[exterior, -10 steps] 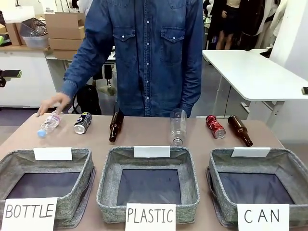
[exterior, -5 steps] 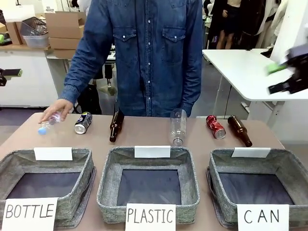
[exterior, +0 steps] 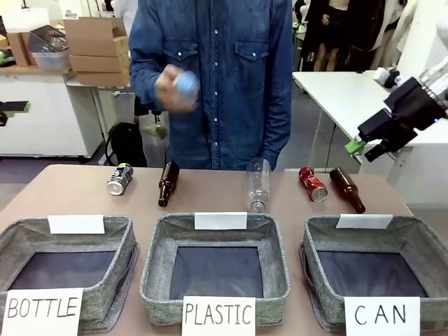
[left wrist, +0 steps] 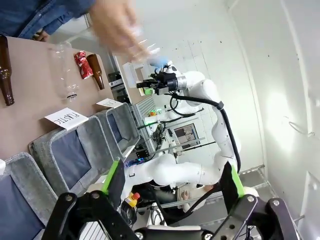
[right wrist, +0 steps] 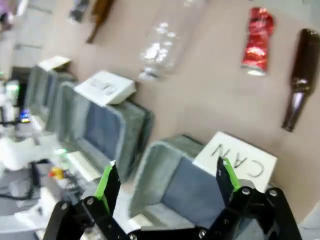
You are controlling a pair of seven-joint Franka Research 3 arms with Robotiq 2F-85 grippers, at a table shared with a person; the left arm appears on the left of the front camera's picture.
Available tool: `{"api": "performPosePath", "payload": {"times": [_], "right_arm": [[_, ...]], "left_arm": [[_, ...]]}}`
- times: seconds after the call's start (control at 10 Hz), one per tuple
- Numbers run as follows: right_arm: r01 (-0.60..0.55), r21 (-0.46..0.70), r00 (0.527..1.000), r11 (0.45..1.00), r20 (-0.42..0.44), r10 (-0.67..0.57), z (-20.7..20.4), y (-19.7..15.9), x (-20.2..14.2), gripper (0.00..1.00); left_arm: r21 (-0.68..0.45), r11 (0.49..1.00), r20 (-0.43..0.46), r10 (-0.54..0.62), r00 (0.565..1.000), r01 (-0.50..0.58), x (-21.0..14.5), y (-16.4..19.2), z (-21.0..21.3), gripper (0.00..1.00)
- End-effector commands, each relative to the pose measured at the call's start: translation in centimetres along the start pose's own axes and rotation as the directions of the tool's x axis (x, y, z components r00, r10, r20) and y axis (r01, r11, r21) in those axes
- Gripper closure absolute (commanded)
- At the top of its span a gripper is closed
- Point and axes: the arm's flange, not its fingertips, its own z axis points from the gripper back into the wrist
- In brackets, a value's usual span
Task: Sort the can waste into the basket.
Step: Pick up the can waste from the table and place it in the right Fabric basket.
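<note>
2 cans lie along the far edge: red can [exterior: 313, 184] right, blue can [exterior: 120, 178] left. CAN basket [exterior: 318, 241] sits near right. Both left gripper [left wrist: 175, 167] and right gripper [exterior: 362, 150] gape wide, empty.

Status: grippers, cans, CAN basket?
Left gripper open, right gripper open, partly lowered. Red can, blue can on table; CAN basket empty. Person's hand holds plastic bottle aloft.

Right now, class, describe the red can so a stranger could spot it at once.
Find the grey basket carded CAN at the right end of the table. Beyond its far rim lie the red can and a brown bottle. The can is short, red metal; the bottle longer and dark.
</note>
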Motion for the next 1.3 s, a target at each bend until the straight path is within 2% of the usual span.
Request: {"api": "performPosePath", "payload": {"times": [0.0,0.1,0.2,0.3,0.5,0.8,1.0,1.2], "right_arm": [[-0.033,-0.095,0.999,0.995,-0.013,0.032,-0.7,0.6,0.5,0.00],[0.000,0.000,1.000,1.000,0.000,0.000,0.0,0.0,0.0,0.00],[0.020,-0.044,0.998,0.999,0.064,-0.017,0.7,0.9,-1.9,0.00],[-0.001,-0.081,0.997,0.997,0.074,0.007,0.1,1.6,-1.3,0.00],[0.016,-0.205,0.996,0.979,0.094,0.004,-3.4,1.4,3.1,0.00],[0.018,-0.359,1.000,0.933,-0.017,-0.026,-11.1,-1.8,9.9,0.00],[0.023,-0.433,1.000,0.901,-0.003,-0.027,-14.9,-3.9,12.4,0.00],[0.068,-0.529,0.996,0.846,-0.008,-0.086,-17.8,-6.1,14.1,0.00]], "left_arm": [[-0.023,1.000,0.006,-0.020,1.000,0.020,0.2,-0.3,0.0,0.00],[-0.023,1.000,0.006,-0.020,1.000,0.020,0.2,-0.3,0.0,0.00],[-0.023,1.000,0.006,-0.020,1.000,0.020,0.2,-0.3,0.0,0.00],[-0.023,1.000,0.006,-0.020,1.000,0.020,0.2,-0.3,0.0,0.00],[-0.023,1.000,0.006,-0.020,1.000,0.020,0.2,-0.3,0.0,0.00],[-0.023,1.000,0.006,-0.020,1.000,0.020,0.2,-0.3,0.0,0.00],[-0.023,1.000,0.006,-0.020,1.000,0.020,0.2,-0.3,0.0,0.00],[-0.023,1.000,0.006,-0.020,1.000,0.020,0.2,-0.3,0.0,0.00]]}}
